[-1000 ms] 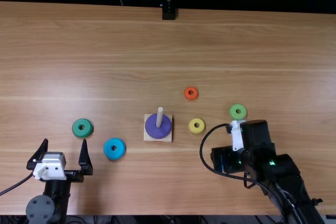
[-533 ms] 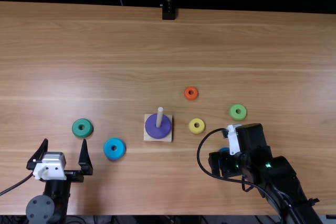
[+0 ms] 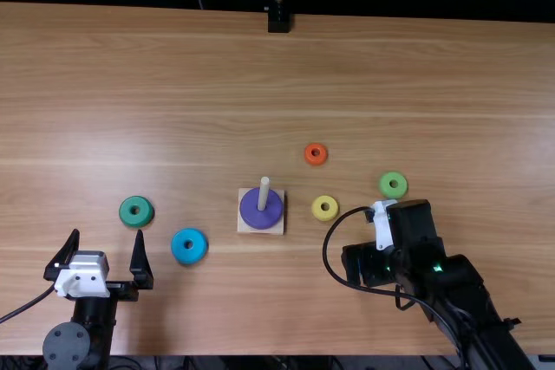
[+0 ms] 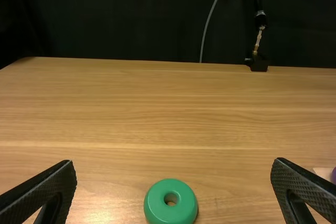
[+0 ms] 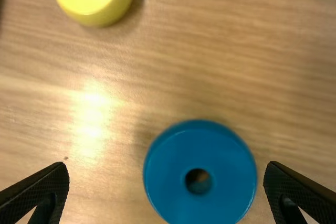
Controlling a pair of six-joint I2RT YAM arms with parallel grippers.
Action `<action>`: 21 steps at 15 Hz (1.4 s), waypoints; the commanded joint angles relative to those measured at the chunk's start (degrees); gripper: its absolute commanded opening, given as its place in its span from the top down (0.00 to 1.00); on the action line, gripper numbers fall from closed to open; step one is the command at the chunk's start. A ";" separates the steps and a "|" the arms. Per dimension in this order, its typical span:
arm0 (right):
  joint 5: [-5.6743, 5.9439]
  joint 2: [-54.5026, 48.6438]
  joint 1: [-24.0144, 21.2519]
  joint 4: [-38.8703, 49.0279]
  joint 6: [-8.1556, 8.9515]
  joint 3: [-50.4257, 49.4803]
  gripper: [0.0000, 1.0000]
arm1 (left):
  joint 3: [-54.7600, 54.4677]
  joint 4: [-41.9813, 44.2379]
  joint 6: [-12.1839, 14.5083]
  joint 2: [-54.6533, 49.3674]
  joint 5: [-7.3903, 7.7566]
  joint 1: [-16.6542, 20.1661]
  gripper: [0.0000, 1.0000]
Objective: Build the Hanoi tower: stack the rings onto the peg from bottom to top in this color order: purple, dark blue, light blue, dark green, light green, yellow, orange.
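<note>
Near side of the wooden surface: the right claw is spread wide and empty above a flat, dark blue ring, presumably because this is the next piece due on the stack. The left claw, also wide apart and empty, rests clear of the peg, probably leaving the work to the other arm. Slightly farther lies the thick light blue ring, due third. Next comes the square pale wooden base, its upright peg bearing the wide purple ring, the correct foundation. The round dark green ring lies just beyond the left claw; the small yellow ring, light green ring and orange ring lie loose beyond, awaiting their turns. Relative to the right claw, the dark blue ring lies between the lines of its two fingers, off-centre and nearer one; the grasp likely needs centring and lowering first.
</note>
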 commanded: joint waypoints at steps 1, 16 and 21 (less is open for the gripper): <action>0.56 1.71 0.33 0.14 0.37 -1.27 0.00 | -1.26 -1.00 -0.04 -0.62 -0.36 0.46 0.00; 0.25 2.76 0.06 0.25 -0.15 -1.00 0.00 | -1.26 -1.00 0.07 -0.62 -0.36 0.46 0.00; 4.99 2.76 0.06 0.25 0.16 1.02 0.00 | -1.26 -1.00 0.07 -0.62 -0.36 0.46 0.00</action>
